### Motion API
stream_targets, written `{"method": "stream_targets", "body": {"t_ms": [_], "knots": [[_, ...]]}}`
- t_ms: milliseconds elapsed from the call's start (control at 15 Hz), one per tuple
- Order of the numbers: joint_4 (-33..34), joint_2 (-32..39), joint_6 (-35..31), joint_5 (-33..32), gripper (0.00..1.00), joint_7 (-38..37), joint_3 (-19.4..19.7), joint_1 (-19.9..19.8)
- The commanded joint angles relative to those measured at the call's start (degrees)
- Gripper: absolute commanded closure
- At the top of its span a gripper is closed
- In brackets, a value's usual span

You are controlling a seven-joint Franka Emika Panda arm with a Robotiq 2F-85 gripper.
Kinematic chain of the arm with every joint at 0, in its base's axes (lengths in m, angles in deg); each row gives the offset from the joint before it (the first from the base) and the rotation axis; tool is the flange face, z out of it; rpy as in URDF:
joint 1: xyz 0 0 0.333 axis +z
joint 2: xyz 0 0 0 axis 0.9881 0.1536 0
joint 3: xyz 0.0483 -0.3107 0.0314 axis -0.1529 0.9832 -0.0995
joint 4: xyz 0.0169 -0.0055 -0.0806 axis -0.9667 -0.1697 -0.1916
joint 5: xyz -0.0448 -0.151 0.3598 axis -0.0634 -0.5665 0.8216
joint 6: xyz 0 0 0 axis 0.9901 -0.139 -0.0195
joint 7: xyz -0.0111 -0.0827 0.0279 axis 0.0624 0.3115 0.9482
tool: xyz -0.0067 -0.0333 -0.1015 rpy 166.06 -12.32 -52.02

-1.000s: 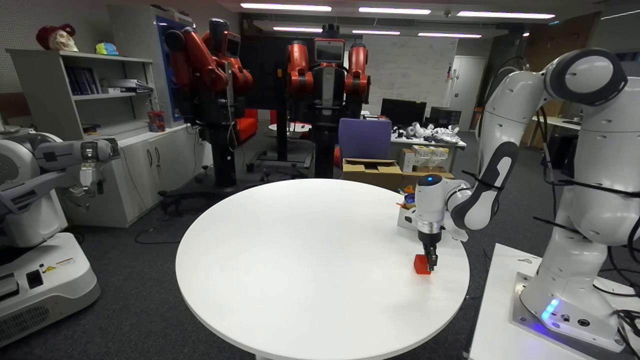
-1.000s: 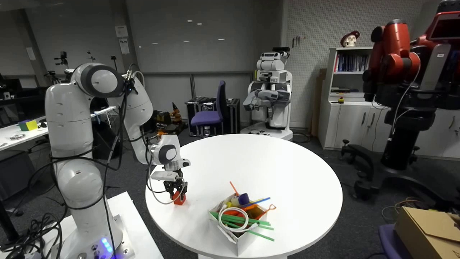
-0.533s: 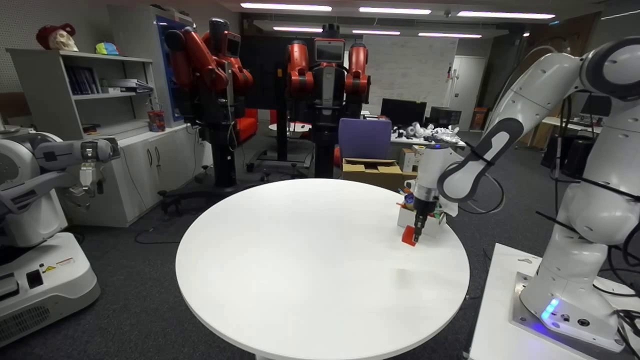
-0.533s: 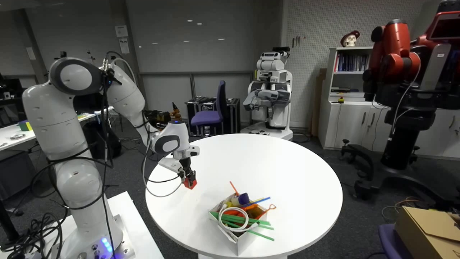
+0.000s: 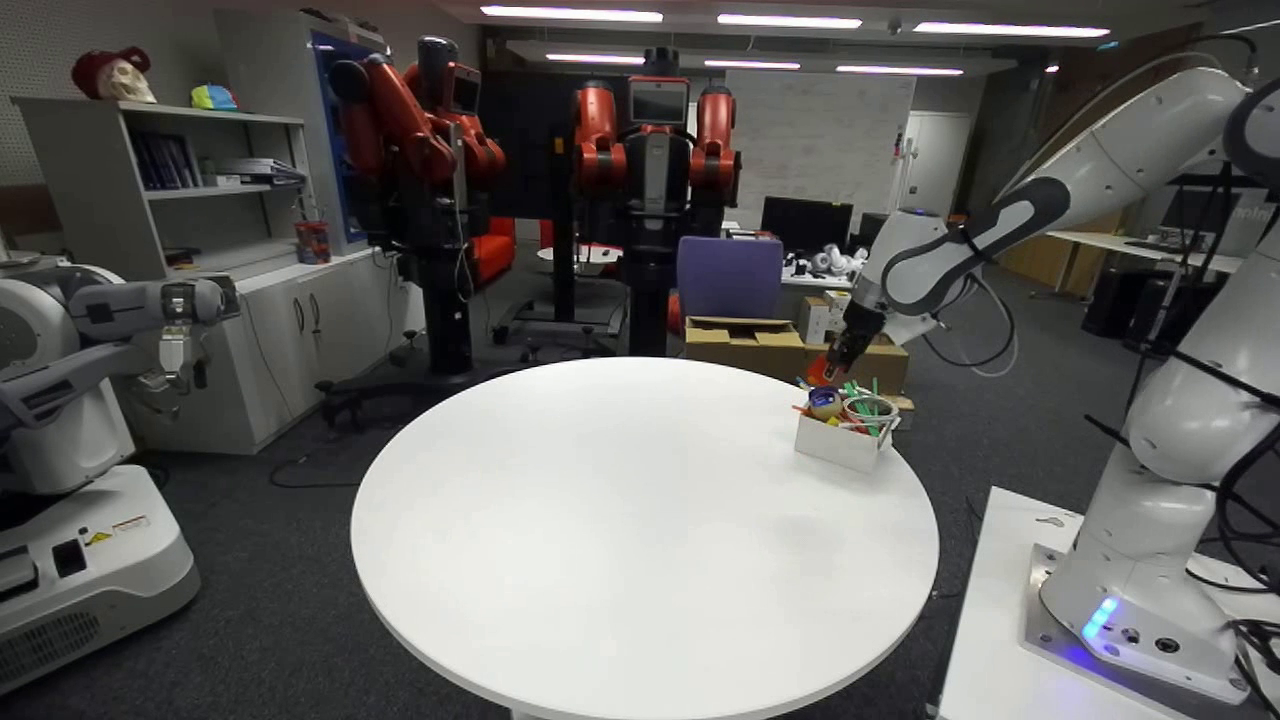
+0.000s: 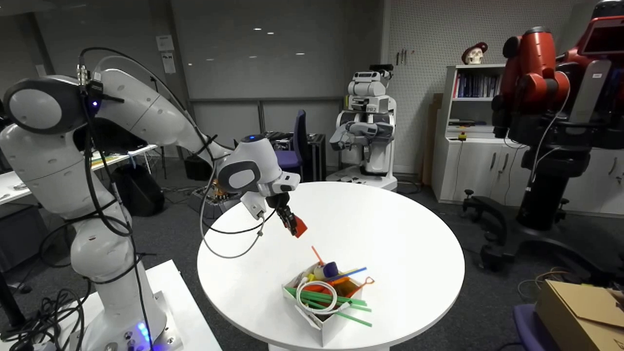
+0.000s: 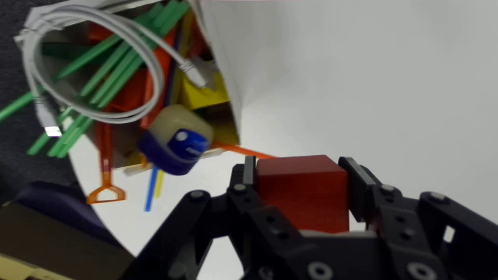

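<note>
black two-fingered claw (image 7: pixel 300 171): it was tilted and clasped a smooth red cube (image 6: pixel 302 227) from both sides.
round white counter (image 6: pixel 399 234): it lay beneath the cube, which hung in the air.
white box (image 5: pixel 836 446): it stood on the counter near the edge, apart from the cube.
coiled white cable (image 7: pixel 120 117): it lay in the box across green sticks (image 7: pixel 116 77), near a cream-and-blue rounded object (image 7: pixel 177 136).

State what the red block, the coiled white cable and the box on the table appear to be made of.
Red block: perhaps plastic or painted wood, rather matt; flat, evenly coloured faces, too blurred to decide.
Coiled white cable: probably smooth plastic sheathing; evenly curved loops, moulded-looking plug ends.
Box: probably matt white card; thin, straight walls without strong shine.
</note>
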Motion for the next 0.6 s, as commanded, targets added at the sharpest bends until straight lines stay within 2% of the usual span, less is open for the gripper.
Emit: {"method": "stream_targets", "body": {"t_ms": [0, 133, 333, 533], "knots": [[1.5, 0.7, -3.1, -13.1, 0.68, -12.0, -1.3, -8.1], [1.9, 1.9, -4.8, -23.4, 0.68, -21.2, -2.4, -13.0], [4.0, 3.7, -2.5, -38.2, 0.68, -35.6, -5.2, -20.8], [6.9, 6.3, 3.5, -50.6, 0.68, -49.8, -7.8, -24.5]]}}
